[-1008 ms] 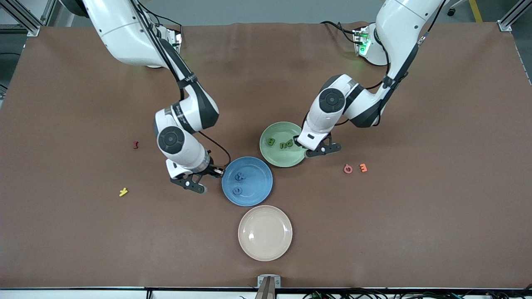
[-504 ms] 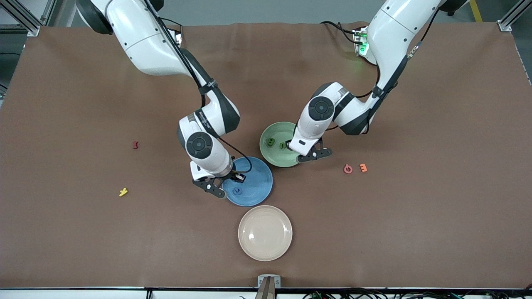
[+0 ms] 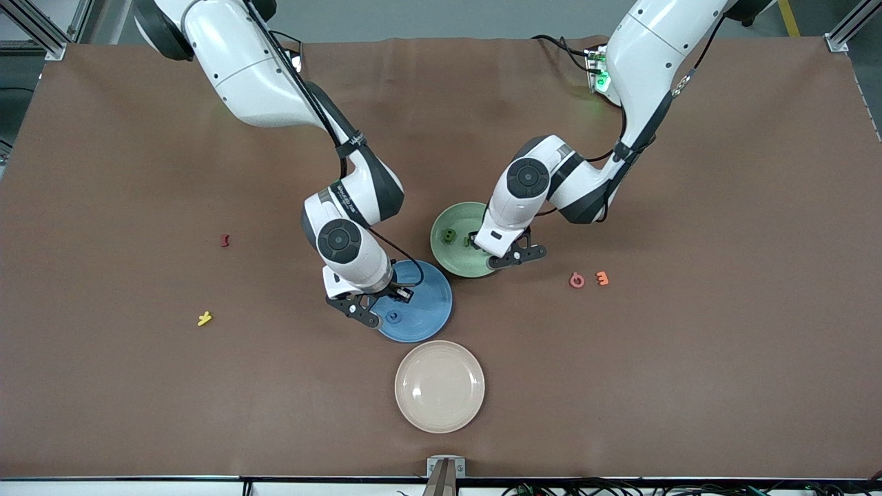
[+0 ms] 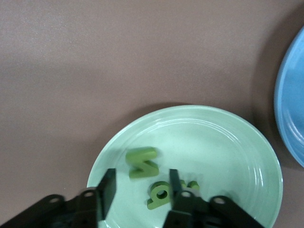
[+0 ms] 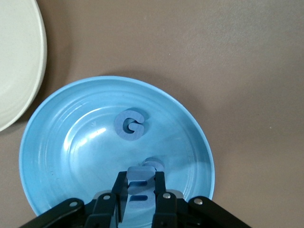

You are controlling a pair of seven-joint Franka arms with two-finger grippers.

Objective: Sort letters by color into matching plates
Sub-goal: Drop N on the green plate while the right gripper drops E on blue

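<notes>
glossy round blue plate [image 5: 57, 142] | flat blue letter [image 5: 139, 190] (pinched) | right end effector [image 5: 139, 197]

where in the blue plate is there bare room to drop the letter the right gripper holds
Bare: the blue plate's floor between the G and the rim toward the cream plate. Crowded: under the right gripper, where its blue letter hangs over another letter.

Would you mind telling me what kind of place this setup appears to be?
Most likely a robotics lab workbench: a brown-covered table framed by aluminium rails, loose cables along its edge, and test props such as the blue plate and green plate.
</notes>
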